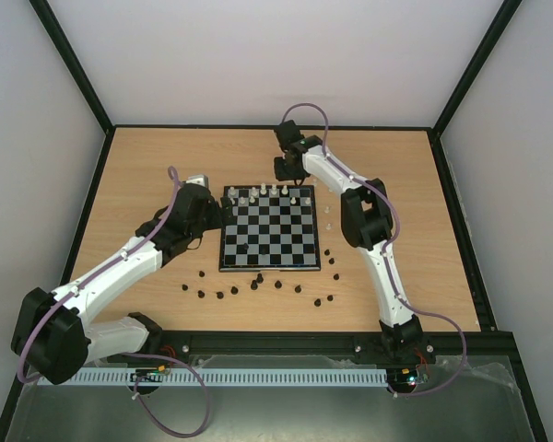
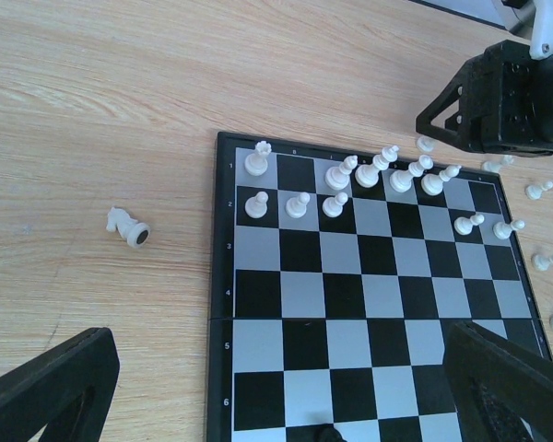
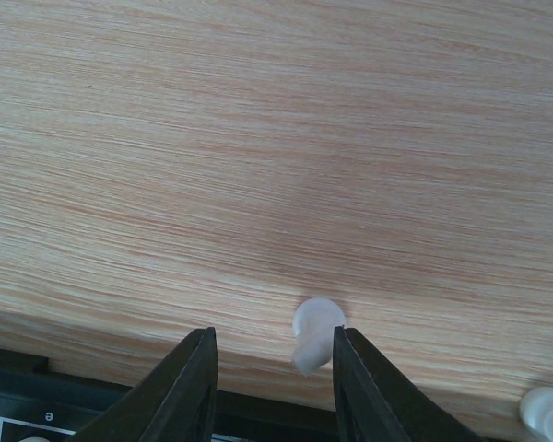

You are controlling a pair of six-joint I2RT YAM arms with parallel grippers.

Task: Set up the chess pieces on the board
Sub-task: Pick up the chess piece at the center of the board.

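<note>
My left jaws gape wide, the board (image 2: 350, 304) just ahead. My right jaws stand partly apart over the tabletop (image 3: 258, 138), clamping nothing, a white piece (image 3: 313, 322) just beside one tip.

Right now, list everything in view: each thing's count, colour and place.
table: one, light wood, under everything
board: one, black and pale checks, mid-table
standing pieces: about ten, white, board's far two rows
loose pieces: a few, white, table by board's right edge
fallen piece: one, white, table left of board
black pieces: about a dozen, black, table near board's near edge
left arm, right arm: two, white and black, from the near edge
left tool: one, black, open, at board's left edge
right tool: one, black, jaws apart, low over table beside a white piece
</note>
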